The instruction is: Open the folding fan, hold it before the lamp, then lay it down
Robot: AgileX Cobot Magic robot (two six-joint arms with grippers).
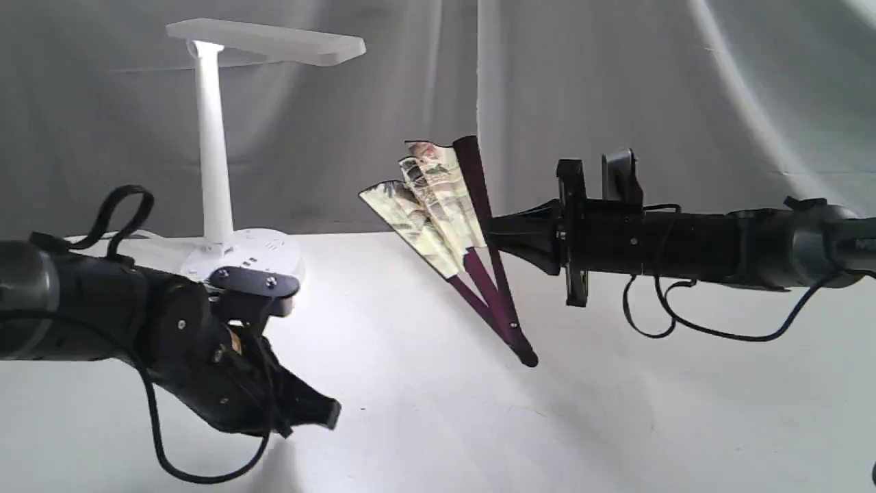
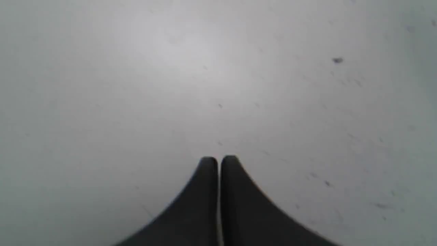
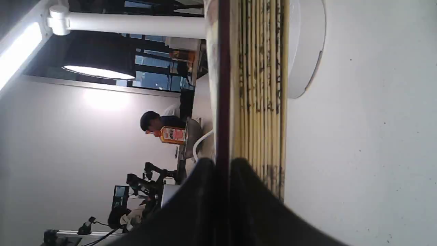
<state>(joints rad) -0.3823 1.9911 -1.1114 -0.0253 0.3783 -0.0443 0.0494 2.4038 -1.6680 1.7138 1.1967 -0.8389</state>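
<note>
Low in the foreground, the left gripper (image 1: 331, 413) is hanging over the table (image 1: 424, 424), tilting down. Its fingers (image 2: 205, 184) are sitting together with only a thin slit between them and nothing in it; bare tabletop is lying beyond their tips.

Across from it, the right gripper (image 1: 490, 231) is reaching in level, and its fingers (image 3: 198, 191) are clamping on the outer maroon rib of the fan (image 1: 430, 205). That rib is running straight out from between the fingertips in the right wrist view, with the stacked cream folds (image 3: 261, 85) packing just beside one finger. The fan is only partly spreading: a few painted folds are leaning away from the held rib, on the side facing away from the gripper, while the pivot end is pointing down below the fingers. Whether that end is touching the table, I cannot tell.

Beyond the fan from the right fingertips, the lamp (image 1: 212, 150) is standing upright on the table, well apart from the fan, its head glowing (image 3: 17, 51).
</note>
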